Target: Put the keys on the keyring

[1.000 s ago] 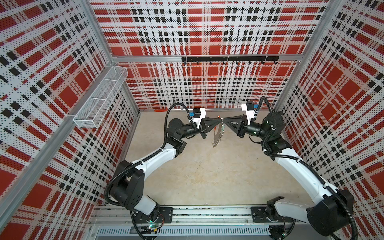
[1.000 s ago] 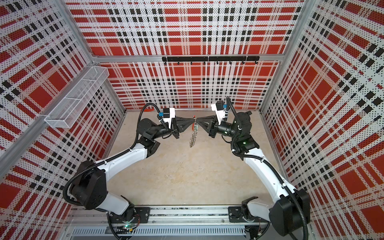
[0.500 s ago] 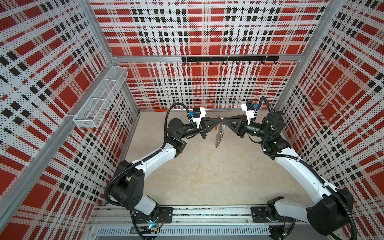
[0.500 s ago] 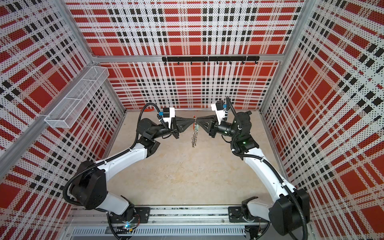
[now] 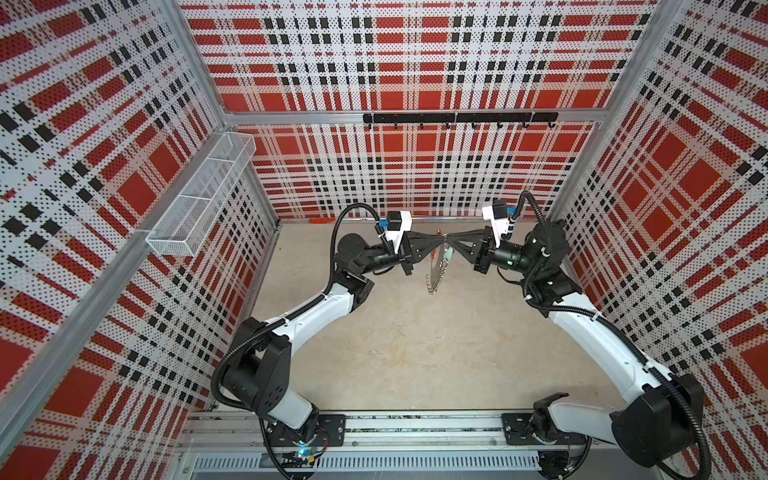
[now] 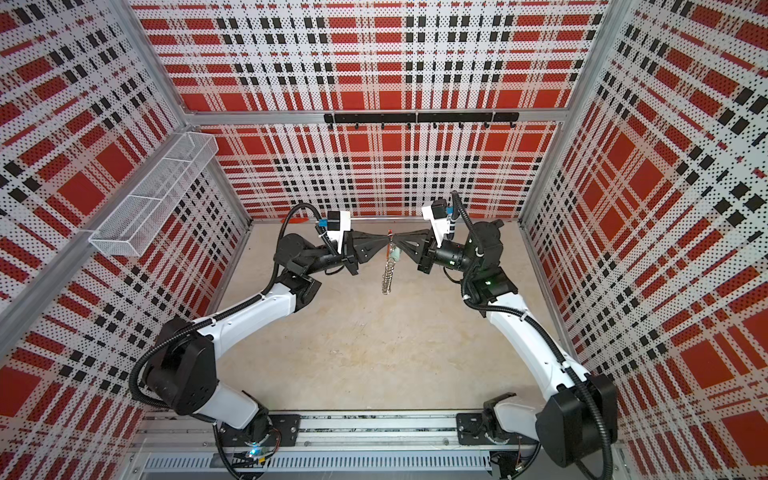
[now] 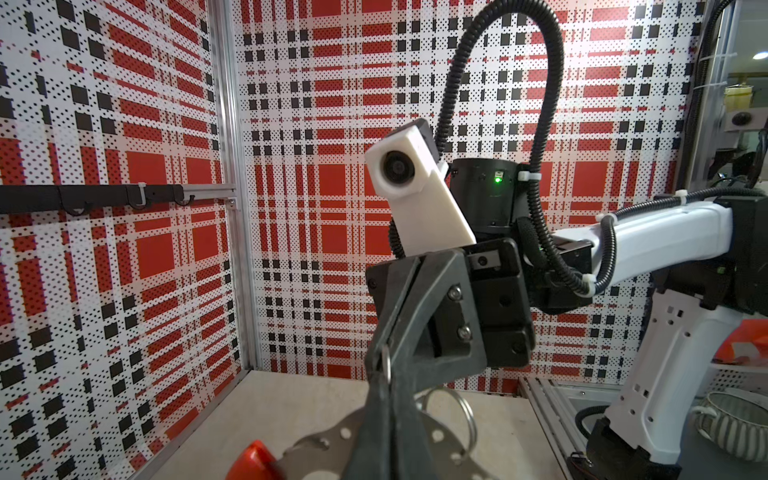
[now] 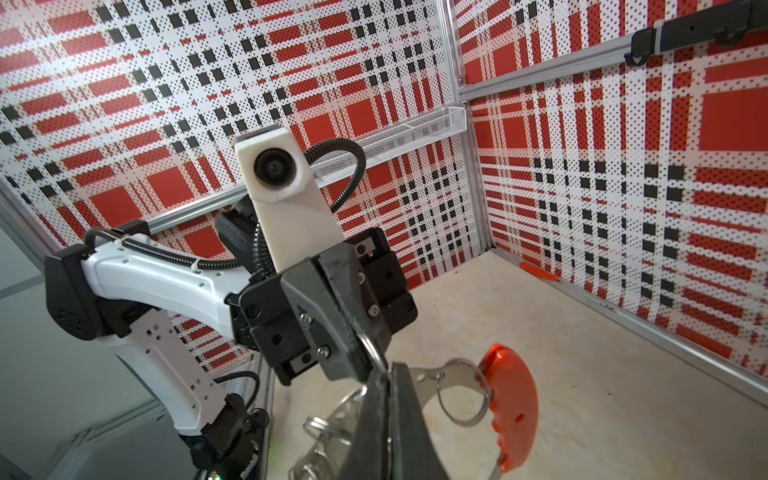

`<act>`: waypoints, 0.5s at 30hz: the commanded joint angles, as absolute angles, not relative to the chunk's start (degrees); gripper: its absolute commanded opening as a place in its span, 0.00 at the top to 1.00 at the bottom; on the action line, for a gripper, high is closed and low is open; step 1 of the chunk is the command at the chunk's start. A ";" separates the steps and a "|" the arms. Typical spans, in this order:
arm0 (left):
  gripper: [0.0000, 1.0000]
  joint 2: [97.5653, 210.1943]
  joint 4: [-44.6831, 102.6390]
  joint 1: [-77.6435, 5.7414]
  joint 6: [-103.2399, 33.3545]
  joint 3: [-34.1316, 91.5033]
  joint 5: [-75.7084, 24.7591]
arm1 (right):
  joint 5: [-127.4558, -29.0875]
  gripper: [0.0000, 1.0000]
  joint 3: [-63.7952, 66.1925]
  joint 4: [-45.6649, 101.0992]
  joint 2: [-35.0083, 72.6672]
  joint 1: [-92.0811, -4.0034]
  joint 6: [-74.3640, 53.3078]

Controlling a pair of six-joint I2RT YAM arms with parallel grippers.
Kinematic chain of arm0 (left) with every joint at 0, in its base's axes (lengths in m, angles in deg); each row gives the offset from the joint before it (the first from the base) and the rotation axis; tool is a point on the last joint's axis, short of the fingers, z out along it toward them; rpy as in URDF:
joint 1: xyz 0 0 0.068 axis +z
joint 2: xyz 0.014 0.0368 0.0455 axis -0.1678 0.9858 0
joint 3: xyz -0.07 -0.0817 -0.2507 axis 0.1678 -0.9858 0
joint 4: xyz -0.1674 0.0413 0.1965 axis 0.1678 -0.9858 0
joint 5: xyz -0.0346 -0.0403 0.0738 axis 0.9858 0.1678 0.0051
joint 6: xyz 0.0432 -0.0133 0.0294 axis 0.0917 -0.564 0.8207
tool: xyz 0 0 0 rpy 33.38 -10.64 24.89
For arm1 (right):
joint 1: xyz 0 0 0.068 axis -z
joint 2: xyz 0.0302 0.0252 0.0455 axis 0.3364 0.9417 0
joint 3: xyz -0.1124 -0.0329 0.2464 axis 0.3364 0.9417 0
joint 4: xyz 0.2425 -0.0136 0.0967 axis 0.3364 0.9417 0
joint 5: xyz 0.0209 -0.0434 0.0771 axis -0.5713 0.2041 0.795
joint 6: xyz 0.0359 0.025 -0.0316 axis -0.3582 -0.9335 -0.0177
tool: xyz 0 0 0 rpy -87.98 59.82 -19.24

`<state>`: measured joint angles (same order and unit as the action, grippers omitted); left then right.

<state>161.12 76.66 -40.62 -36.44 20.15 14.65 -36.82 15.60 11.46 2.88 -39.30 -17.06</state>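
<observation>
Over the last second the keyring (image 5: pixel 435 277) has been swung from broadside to nearly edge-on, and the right tool (image 5: pixel 452 240) has been parted and closed again. The left tool (image 5: pixel 440 241) is clamped on the keyring above the worktop (image 5: pixel 415 353). What the right pinches cannot be told. The keys (image 6: pixel 395 252) hang just beneath, and threading is judged unfinished.
</observation>
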 commanded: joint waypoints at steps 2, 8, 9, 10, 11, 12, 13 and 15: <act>1.00 162.28 78.46 -40.46 -38.54 22.77 17.14 | -35.59 1.00 13.35 10.11 3.36 -39.63 -16.73; 1.00 162.47 78.46 -39.92 -38.91 22.53 17.29 | -36.51 1.00 13.59 11.20 2.63 -39.71 -15.45; 1.00 162.39 78.46 -39.90 -38.63 22.37 17.30 | -36.85 1.00 13.69 11.56 2.34 -39.74 -15.08; 0.91 162.22 78.46 -39.82 -38.24 22.05 17.06 | -37.50 1.00 13.69 12.28 2.07 -39.71 -14.36; 0.83 161.94 78.50 -39.72 -37.47 21.62 16.75 | -38.32 1.00 13.59 13.40 1.68 -39.74 -13.24; 0.77 161.40 78.47 -39.48 -36.59 21.10 16.38 | -39.28 1.00 13.37 14.85 1.40 -39.73 -11.96; 0.71 160.68 78.48 -39.22 -35.16 20.17 15.73 | -40.45 1.00 13.12 16.82 0.98 -39.75 -10.18; 0.61 158.48 78.37 -38.72 -31.62 18.00 13.81 | -42.68 1.00 12.58 21.01 0.18 -39.74 -6.01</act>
